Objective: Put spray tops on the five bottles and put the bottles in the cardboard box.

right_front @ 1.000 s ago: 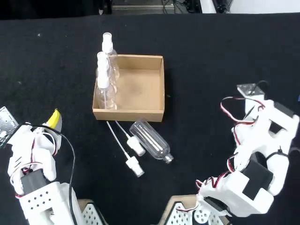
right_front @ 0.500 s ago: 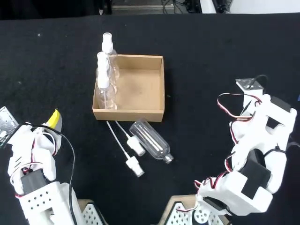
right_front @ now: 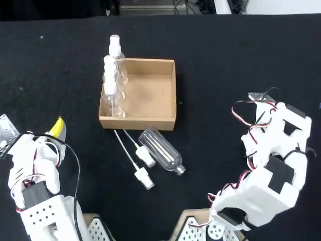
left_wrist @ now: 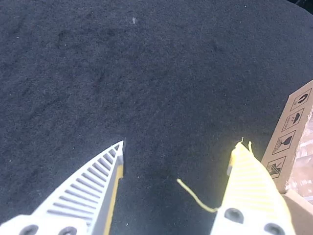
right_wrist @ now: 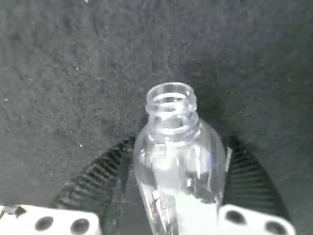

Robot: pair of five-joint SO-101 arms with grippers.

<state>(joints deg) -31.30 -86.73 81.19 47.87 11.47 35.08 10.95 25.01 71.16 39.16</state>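
Right hand [right_wrist: 179,143] closing around an uncapped clear plastic bottle [right_wrist: 176,166], neck ahead.
I'd steady its neck while my left hand [left_wrist: 178,149], spread apart, fetches a white spray top [right_front: 146,156].

Right arm [right_front: 273,150] moved over the last second. Its wrist end with the metal plate [right_front: 258,96] slid slightly toward 9 o'clock. The upper links followed toward 10 o'clock, and the black elbow motor [right_front: 281,173] came up toward 12. That arm's right gripper [right_wrist: 179,142] is closing around the uncapped bottle [right_wrist: 176,161].
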